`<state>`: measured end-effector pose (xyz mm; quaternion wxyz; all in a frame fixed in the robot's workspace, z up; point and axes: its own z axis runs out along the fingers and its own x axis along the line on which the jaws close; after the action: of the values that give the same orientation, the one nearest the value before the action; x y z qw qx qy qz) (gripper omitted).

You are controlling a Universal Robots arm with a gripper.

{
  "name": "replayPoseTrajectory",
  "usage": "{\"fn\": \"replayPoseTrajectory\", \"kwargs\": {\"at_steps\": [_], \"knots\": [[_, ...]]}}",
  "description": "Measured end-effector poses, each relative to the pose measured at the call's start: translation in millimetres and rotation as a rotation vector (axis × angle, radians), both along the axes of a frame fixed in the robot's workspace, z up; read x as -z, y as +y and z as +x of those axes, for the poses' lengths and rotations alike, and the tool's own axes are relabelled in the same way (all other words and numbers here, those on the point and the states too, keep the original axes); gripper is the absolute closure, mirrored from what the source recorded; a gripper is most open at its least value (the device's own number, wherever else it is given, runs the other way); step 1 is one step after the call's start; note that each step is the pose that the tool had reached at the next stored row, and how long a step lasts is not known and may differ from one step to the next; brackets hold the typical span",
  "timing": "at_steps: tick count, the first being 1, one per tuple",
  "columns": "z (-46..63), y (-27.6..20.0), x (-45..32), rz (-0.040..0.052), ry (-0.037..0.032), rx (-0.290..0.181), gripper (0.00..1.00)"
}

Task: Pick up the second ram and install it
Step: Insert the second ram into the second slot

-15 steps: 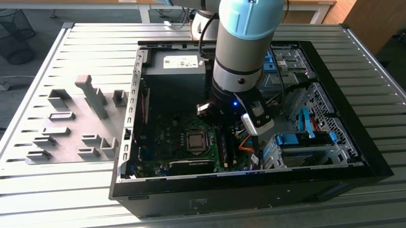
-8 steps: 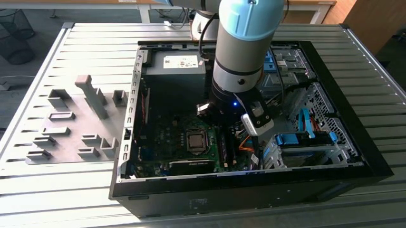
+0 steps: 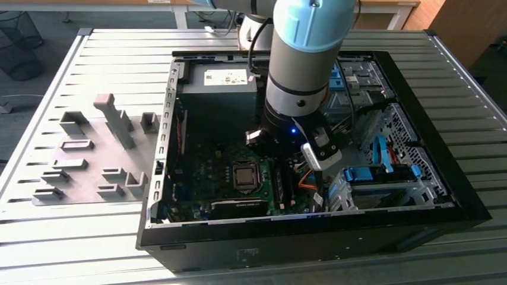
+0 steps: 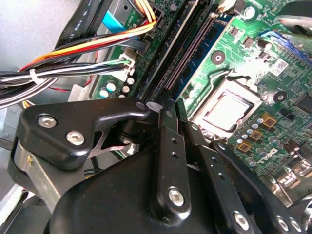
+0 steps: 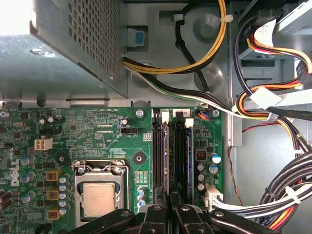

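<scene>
Exterior view: claw (image 3: 279,155) at arm's lower end.

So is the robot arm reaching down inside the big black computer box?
Yes, in the exterior view the grey robot arm reaches down into the open black computer case, above the green motherboard.

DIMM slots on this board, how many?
4 memory slots, side by side between the CPU socket and the board's edge; the claw covers one end of them.
</scene>
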<state>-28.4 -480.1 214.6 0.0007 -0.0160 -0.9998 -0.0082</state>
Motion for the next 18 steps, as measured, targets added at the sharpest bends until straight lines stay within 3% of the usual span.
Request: {"fn": "replayPoseTrajectory", "kwargs": {"at_steps": [18], "knots": [[-0.2, -1.5, 0.0, -0.0002, 0.0001, 0.000, 0.86]]}}
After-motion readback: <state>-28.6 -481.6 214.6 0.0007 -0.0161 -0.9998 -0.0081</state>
